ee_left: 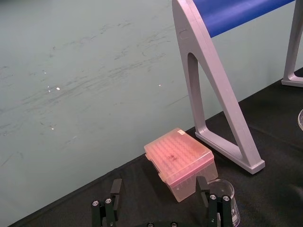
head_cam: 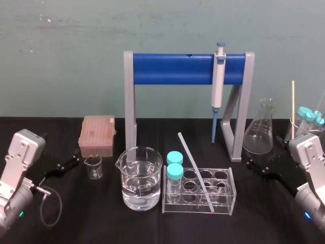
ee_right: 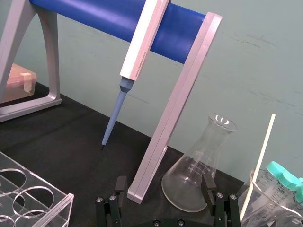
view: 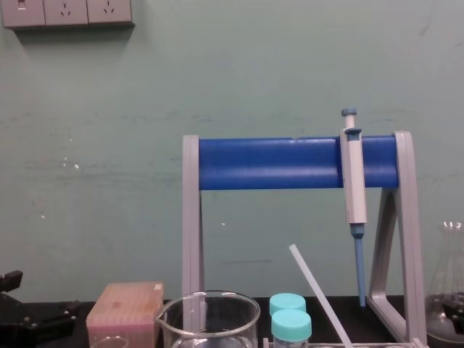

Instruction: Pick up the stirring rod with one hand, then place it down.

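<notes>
– Two grippers are showing on your screens; how are they sitting?

– Your left gripper (ee_left: 159,187) is hovering low near the left edge of the table (head_cam: 101,223). Its fingers (ee_left: 116,187) are spread apart and holding nothing, and it is facing the pink tip box (ee_left: 180,161) and a small beaker (head_cam: 94,166). Your right gripper (ee_right: 164,183) is hovering near the right edge, likewise spread wide and empty, and is pointing at the conical flask (ee_right: 191,175).

– And the stirring rod?

– You are finding it in the clear tube rack (head_cam: 223,195), which is standing toward the middle of the front edge. The stirring rod (head_cam: 195,172) is leaning there, tilted, with its upper end pointing back and left toward the blue-and-grey stand (head_cam: 172,68). Its lower end seems to be sitting in one of the front wells, though through the clear plastic that is hard to tell. Both grippers are hanging well apart from it.

– What is crowding it?

– Two teal-capped vials (head_cam: 174,171) are standing in the rack's left end. A large beaker (head_cam: 141,178) of clear liquid is standing just beside the rack on its left. Behind, a pipette (head_cam: 218,86) is hanging from the stand's blue bar near its right leg. By the right edge, a thin cream stick (ee_right: 259,161) is standing beside more teal-capped tubes (ee_right: 279,171).
</notes>
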Robot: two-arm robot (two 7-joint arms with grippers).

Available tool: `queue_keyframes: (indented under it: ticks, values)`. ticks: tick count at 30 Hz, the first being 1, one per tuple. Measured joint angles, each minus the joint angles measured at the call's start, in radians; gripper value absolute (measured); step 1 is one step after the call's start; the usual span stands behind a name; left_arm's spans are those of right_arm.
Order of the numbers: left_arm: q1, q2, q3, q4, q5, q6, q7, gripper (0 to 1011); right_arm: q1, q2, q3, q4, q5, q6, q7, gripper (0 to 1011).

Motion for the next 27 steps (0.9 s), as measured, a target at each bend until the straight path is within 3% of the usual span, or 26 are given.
queue_keyframes:
  ticks: [27]
  values:
    - [0.0, 0.0, 0.0, 0.0, 0.0, 0.0, 0.0, 1000, 0.0, 0.0, 0.0, 0.0, 0.0, 0.0, 0.0, 1003]
